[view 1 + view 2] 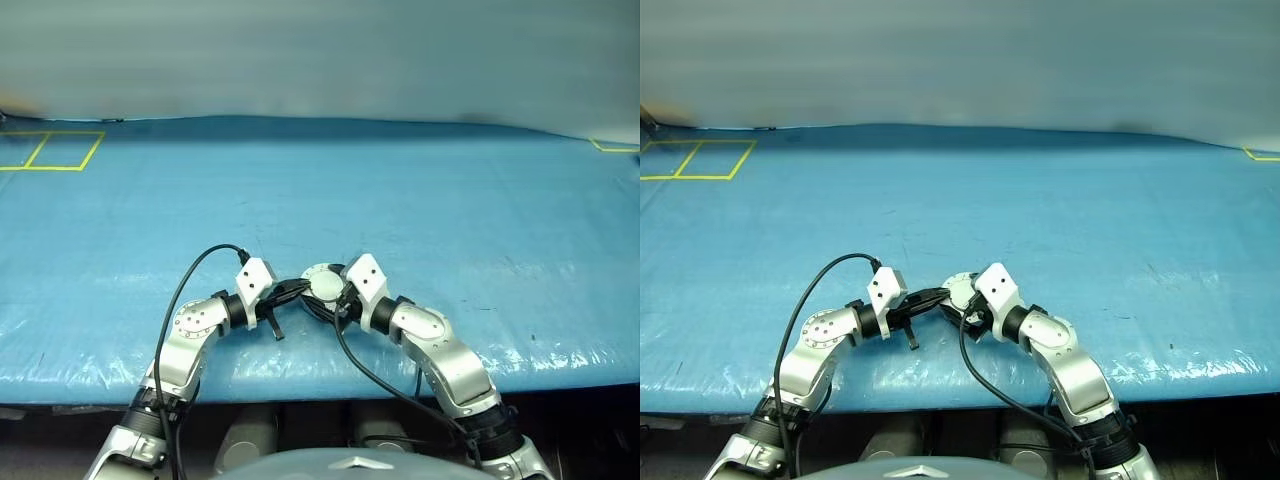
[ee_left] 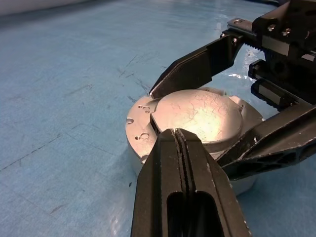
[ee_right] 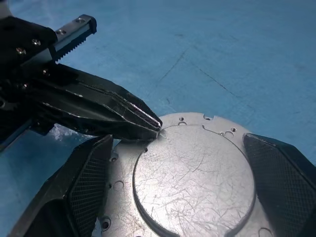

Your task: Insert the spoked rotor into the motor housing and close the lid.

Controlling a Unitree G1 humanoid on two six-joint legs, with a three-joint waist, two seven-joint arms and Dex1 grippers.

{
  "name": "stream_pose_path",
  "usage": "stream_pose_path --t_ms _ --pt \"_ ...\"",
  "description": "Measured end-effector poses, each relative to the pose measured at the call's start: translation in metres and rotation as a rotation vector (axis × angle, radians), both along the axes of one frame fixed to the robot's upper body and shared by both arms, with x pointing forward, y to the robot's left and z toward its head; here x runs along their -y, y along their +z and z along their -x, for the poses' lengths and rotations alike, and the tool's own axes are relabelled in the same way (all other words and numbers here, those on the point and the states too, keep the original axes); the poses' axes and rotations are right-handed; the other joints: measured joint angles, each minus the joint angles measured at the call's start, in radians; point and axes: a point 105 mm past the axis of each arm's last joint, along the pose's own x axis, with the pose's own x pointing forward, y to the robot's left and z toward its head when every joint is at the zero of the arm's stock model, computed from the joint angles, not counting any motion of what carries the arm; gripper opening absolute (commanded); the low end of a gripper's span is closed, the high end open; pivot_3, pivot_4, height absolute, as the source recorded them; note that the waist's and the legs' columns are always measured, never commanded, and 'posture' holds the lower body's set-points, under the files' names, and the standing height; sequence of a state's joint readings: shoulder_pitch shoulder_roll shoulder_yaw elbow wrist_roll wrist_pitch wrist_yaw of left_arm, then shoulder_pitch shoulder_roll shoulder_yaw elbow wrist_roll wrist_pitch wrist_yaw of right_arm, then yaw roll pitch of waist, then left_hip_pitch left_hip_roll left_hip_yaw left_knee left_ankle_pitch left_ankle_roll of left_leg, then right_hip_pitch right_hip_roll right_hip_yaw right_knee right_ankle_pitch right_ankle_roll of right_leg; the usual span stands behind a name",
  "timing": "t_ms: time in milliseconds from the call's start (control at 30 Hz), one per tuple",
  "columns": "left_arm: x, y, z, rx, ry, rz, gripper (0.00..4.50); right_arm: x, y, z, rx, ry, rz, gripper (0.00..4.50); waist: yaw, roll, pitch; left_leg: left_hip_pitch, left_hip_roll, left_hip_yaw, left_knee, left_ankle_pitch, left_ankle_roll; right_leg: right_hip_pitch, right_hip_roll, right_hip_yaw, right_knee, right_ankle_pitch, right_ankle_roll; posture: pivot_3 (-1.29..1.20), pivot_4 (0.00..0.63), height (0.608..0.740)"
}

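The motor housing is a round silver metal piece lying near the front edge of the blue table, with a smooth, scratched closed face up. My left gripper is shut, and its tip touches the step at the housing's rim. My right gripper is open, with one finger on each side of the raised middle, over the flange. In the left eye view the two grippers meet at the housing. The spoked rotor is out of view.
A blue plastic sheet covers the whole table, and its front edge runs just behind my wrists. Yellow tape squares mark the far left corner, and another yellow mark lies at the far right. A black cable loops over each forearm.
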State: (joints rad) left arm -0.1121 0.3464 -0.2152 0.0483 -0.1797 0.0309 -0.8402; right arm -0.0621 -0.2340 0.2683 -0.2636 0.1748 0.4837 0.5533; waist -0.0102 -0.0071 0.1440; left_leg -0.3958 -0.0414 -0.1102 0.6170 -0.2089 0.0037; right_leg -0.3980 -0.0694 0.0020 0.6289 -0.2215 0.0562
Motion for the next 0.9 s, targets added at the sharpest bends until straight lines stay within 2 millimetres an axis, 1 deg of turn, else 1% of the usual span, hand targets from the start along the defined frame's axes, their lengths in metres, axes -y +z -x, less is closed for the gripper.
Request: stream_pose_path --t_ms 200,300,367,400,467,567,633,767,867,900 --pt "-0.002 0.002 -0.001 0.007 0.001 -0.007 0.0 -0.001 0.005 -0.002 -0.008 -0.042 -0.062 4.45 -0.001 0.003 0.002 -0.001 0.0 0.0 -0.001 0.0 0.0 -0.001 0.0 -0.001 0.0 0.0 0.0 0.0 0.15 0.74" --pt "-0.001 0.003 -0.003 0.015 -0.001 -0.013 0.0 0.004 0.008 -0.005 -0.053 -0.077 -0.14 4.45 0.0 0.003 0.003 -0.002 0.0 -0.001 -0.001 0.0 0.0 -0.001 0.003 -0.001 0.0 0.0 0.0 0.0 0.15 0.74" --pt "-0.003 0.002 -0.002 0.01 -0.001 -0.015 0.0 0.022 0.017 -0.015 -0.062 -0.172 -0.23 4.45 0.0 0.005 0.004 -0.004 -0.001 0.0 -0.001 0.0 0.001 -0.001 0.003 0.0 0.0 0.0 0.001 0.0 0.15 0.74" --pt "-0.003 -0.002 0.0 -0.005 -0.004 -0.024 0.0 0.033 0.019 -0.019 -0.068 -0.219 -0.261 4.45 0.002 0.005 0.004 -0.005 -0.001 0.0 -0.001 0.0 0.001 -0.002 0.003 -0.001 -0.001 0.0 0.001 0.0 0.15 0.74" --pt "-0.004 -0.005 0.002 -0.018 -0.001 -0.024 0.0 0.052 0.021 -0.024 -0.085 -0.296 -0.31 4.45 0.003 0.005 0.004 -0.005 -0.002 -0.001 -0.001 0.0 0.002 -0.002 0.003 -0.001 -0.001 0.0 0.002 0.0 0.15 0.74" --pt "-0.004 -0.005 0.002 -0.016 -0.003 -0.023 0.0 0.066 0.02 -0.025 -0.131 -0.364 -0.392 4.45 0.003 0.005 0.004 -0.005 -0.001 0.0 -0.002 -0.001 0.003 0.0 0.003 0.0 0.0 0.0 0.002 0.0 0.15 0.74" --pt "-0.004 -0.005 0.002 -0.015 -0.003 -0.023 0.0 0.07 0.015 -0.021 -0.182 -0.383 -0.435 4.45 0.003 0.006 0.005 -0.005 -0.001 0.0 -0.003 -0.001 0.003 -0.001 0.003 0.0 0.0 -0.001 0.001 0.0 0.15 0.74" --pt "-0.004 -0.005 0.002 -0.014 -0.001 -0.024 0.0 0.071 0.001 -0.009 -0.318 -0.377 -0.472 4.45 0.002 0.007 0.005 -0.005 -0.001 0.0 -0.002 -0.001 0.003 0.0 0.003 0.0 0.0 -0.001 0.001 0.0 0.15 0.74" --pt "-0.004 -0.005 0.002 -0.012 0.0 -0.025 0.0 0.067 -0.013 0.011 -0.445 -0.302 -0.468 4.45 0.002 0.007 0.005 -0.006 -0.001 0.001 -0.002 -0.001 0.003 0.0 0.003 0.0 0.0 -0.001 0.0 0.0 0.15 0.74" --pt "-0.005 -0.005 0.002 -0.012 0.001 -0.026 0.0 0.063 -0.013 0.016 -0.463 -0.267 -0.462 4.45 0.0 0.008 0.005 -0.005 -0.001 0.001 -0.002 -0.001 0.003 0.0 0.002 0.0 -0.001 -0.001 0.0 0.0 0.15 0.74"
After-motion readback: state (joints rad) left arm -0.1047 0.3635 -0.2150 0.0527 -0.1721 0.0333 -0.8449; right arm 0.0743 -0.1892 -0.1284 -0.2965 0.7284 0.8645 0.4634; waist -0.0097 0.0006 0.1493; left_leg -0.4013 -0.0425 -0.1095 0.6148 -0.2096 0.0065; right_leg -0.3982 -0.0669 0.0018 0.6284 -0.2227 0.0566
